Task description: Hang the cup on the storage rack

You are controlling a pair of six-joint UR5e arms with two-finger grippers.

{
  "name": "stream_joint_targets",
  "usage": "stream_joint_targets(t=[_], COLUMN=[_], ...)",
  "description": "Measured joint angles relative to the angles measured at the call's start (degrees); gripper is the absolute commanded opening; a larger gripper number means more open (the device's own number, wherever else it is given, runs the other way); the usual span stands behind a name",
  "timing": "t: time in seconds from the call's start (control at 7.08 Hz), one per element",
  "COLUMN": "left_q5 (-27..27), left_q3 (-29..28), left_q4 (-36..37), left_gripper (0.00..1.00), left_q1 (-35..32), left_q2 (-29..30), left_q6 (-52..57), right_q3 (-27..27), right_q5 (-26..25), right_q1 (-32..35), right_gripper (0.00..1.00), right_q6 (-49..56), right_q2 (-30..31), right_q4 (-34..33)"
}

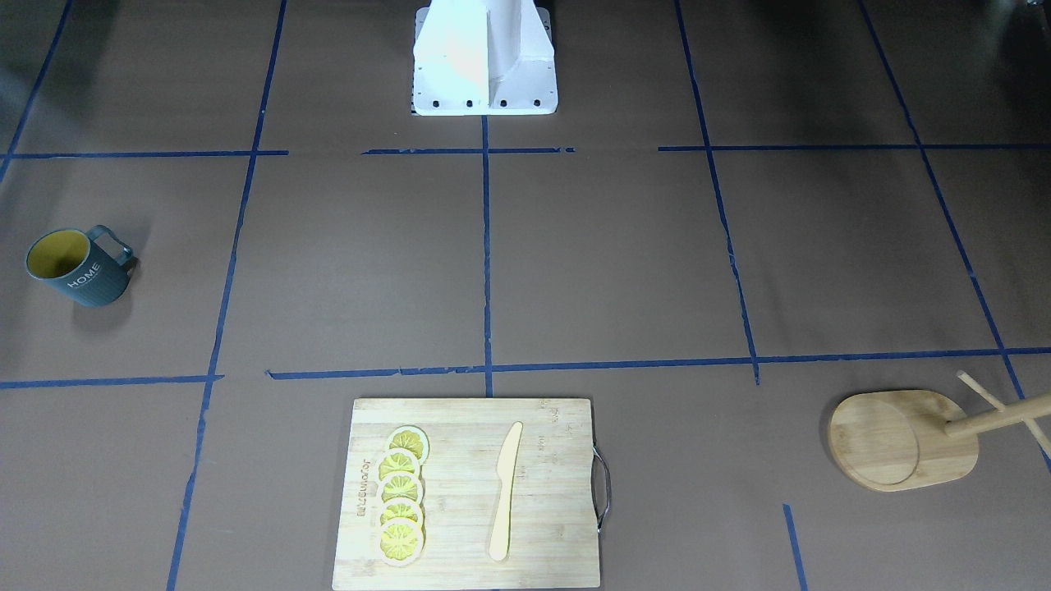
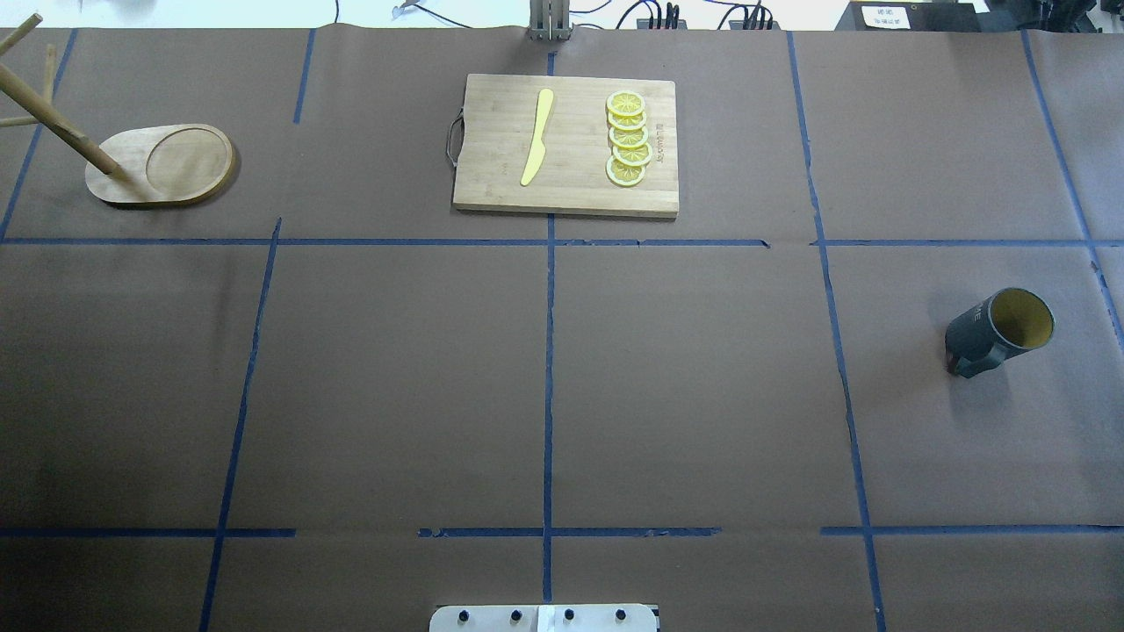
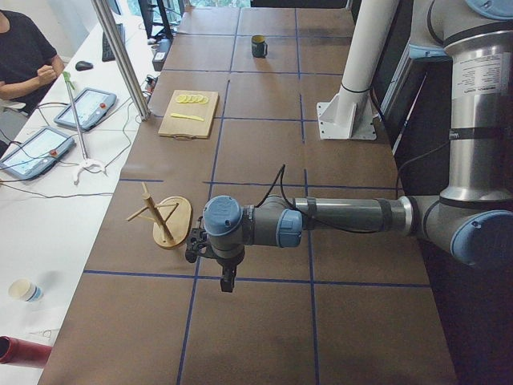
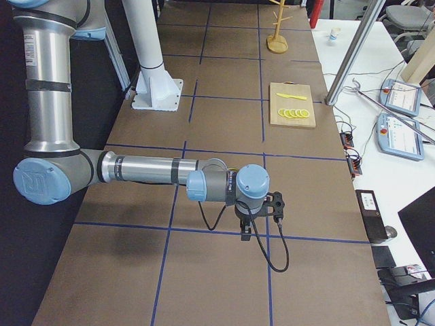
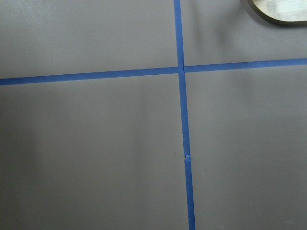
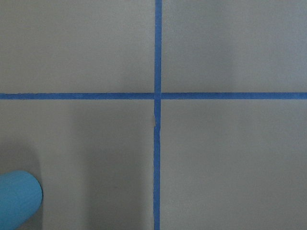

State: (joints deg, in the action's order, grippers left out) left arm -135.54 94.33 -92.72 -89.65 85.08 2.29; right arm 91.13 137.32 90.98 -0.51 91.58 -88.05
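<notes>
The cup [image 1: 78,269] is dark teal-grey with a yellow inside and stands upright near the table's right end, seen again in the overhead view [image 2: 999,330] and far off in the exterior left view [image 3: 258,46]. The storage rack [image 1: 891,443], bamboo with an oval base, post and pegs, stands at the far left corner [image 2: 167,165] [image 3: 163,223] [image 4: 276,30]; its base edge shows in the left wrist view [image 5: 283,10]. My left gripper [image 3: 228,281] hangs near the rack. My right gripper [image 4: 245,234] hangs above the table's right end. For both I cannot tell open or shut.
A bamboo cutting board [image 2: 566,145] with lemon slices [image 2: 629,140] and a yellow knife [image 2: 536,136] lies at the far middle. The white robot pedestal [image 1: 484,61] is at the near edge. A person [image 3: 22,52] sits at a side desk with tablets.
</notes>
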Motion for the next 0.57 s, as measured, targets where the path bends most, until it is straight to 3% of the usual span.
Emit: stream_joint_targets(t=[0.57], left_q5=[0.06], left_q3=[0.29], left_q4=[0.00], left_gripper=[1.00], left_q1=[-0.02], left_q2=[0.00], left_q6=[0.01], right_q3=[0.14], right_q5=[-0.45], right_q1=[-0.61], right_gripper=[1.00], right_q6=[0.18], right_q2=[-1.78], right_q4=[0.05])
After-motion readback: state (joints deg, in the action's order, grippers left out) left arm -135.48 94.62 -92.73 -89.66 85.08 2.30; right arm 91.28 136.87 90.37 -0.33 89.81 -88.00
